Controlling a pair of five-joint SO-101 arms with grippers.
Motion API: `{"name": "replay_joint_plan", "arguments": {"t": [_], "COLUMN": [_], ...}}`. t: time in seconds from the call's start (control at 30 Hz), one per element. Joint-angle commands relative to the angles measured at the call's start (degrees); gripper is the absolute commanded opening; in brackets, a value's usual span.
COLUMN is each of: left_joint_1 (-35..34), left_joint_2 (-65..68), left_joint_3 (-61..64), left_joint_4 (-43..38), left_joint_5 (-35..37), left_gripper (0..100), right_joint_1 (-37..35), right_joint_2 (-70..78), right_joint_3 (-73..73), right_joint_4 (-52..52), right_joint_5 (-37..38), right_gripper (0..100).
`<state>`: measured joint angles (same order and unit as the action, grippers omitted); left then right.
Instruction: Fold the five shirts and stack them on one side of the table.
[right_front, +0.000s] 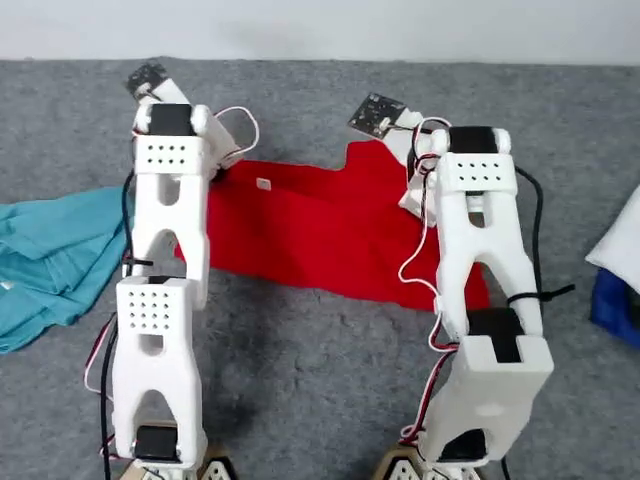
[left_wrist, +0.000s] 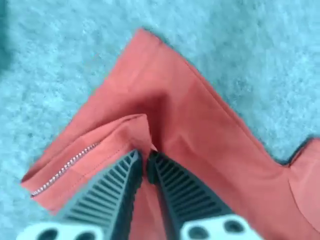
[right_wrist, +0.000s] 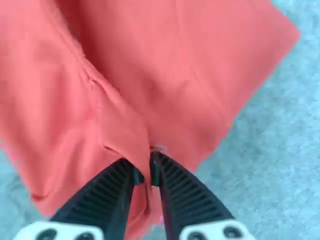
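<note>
Pinching one red shirt (right_front: 300, 235) are the left end effector (left_wrist: 146, 159) and right end effector (right_wrist: 145, 170); one teal shirt (right_front: 50, 250) is cut off.

In the high view both arms covered the ends of the red shirt (right_front: 300, 235): the left arm (right_front: 168, 230) at centre left, the right arm (right_front: 482, 230) at centre right. The left edge cut off the teal shirt (right_front: 50, 255). The right edge cut off a white cloth (right_front: 622, 245) and a blue cloth (right_front: 612, 305).
</note>
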<state>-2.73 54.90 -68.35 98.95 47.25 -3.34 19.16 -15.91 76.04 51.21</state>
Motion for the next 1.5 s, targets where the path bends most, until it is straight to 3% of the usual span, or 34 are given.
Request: {"name": "replay_joint_plan", "arguments": {"t": [0.0,0.27,0.5,0.67,0.83,1.07,1.33,1.47], "left_joint_1": [-2.3,-4.7,-1.7,0.4,0.3,-0.2,-0.2,-2.6], "left_joint_2": [-2.0,0.9,3.3,5.0,5.1,4.9,1.8,-2.9], "left_joint_3": [-0.7,-0.7,-0.7,-0.7,-0.7,-0.7,-11.3,-12.9], "left_joint_4": [-1.0,-8.2,-15.3,-15.2,-15.2,-12.6,1.3,1.8], "left_joint_5": [-0.8,-0.8,-2.4,-4.7,-4.7,-4.7,-4.7,-6.2], "left_gripper": [1,1,1,7,17,18,18,18], "right_joint_1": [0.7,-1.2,-1.0,-1.5,-2.2,-1.1,-0.4,-0.3], "right_joint_2": [-0.3,4.2,9.0,11.3,11.7,9.7,1.7,-2.9], "right_joint_3": [-2.6,-2.6,-2.6,-2.7,-2.7,-3.0,-3.0,-3.0], "right_joint_4": [-6.4,-23.9,-35.0,-37.6,-37.1,-36.1,-18.7,-9.0], "right_joint_5": [-3.6,-5.0,-4.9,-5.1,-5.0,-5.3,-8.9,-8.7], "right_gripper": [0.9,0.9,2.0,17.4,16.8,16.7,16.9,16.9]}}
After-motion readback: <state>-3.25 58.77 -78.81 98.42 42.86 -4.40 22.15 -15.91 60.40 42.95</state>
